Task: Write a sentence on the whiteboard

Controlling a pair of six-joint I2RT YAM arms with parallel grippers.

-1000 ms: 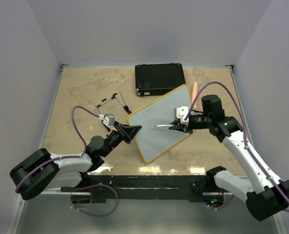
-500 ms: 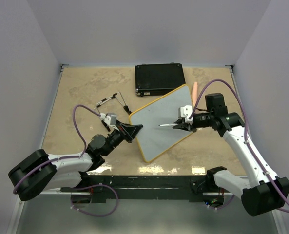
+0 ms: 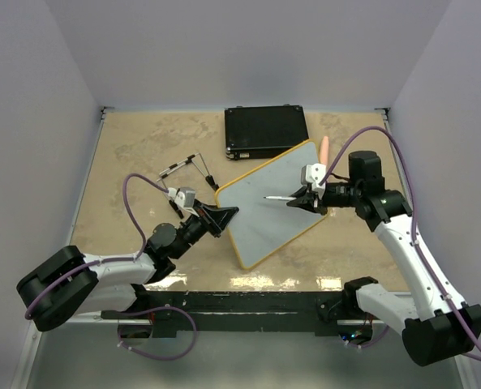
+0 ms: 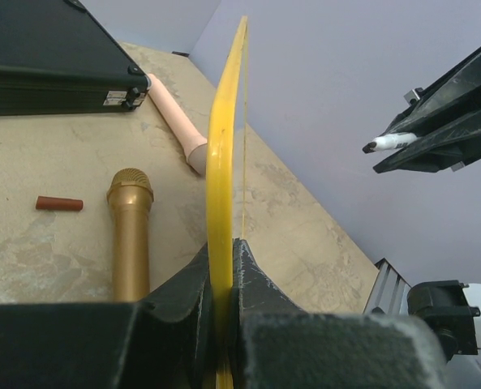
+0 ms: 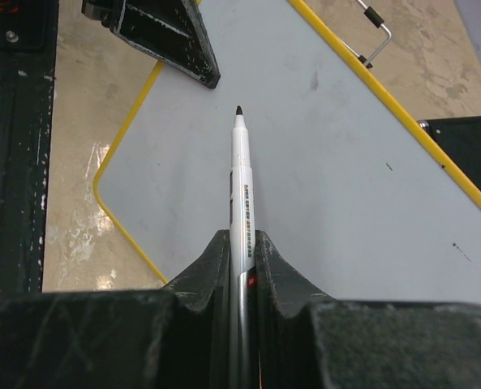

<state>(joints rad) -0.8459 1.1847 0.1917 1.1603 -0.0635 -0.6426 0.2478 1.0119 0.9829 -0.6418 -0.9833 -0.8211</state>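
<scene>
The whiteboard [image 3: 260, 217] is held up above the middle of the bench [image 3: 135, 146], turned so that its corners point towards the bench edges. Its yellow frame is pinched at the left corner by the left end effector [image 3: 224, 215]. In the left wrist view those jaws are closed tight on the frame, one finger on each side of the board.

The right end effector [image 3: 298, 200] hangs over the right half of the whiteboard, its jaws closed narrowly on a white marker [image 3: 277, 198]. The marker's dark tip points across the board towards its left corner. Seen from the left wrist, the tip stands clearly apart from the board's face, not touching it. The pale face carries a few small dark specks in the right wrist view.

On the other side of the whiteboard from the marker, a gold microphone [image 4: 130, 235] and a small red cap [image 4: 59, 203] lie on the bench. A pink cylinder [image 3: 324, 149] shows past the board's far right corner. A black case [image 3: 266, 131] lies just beyond the board's far edge.
</scene>
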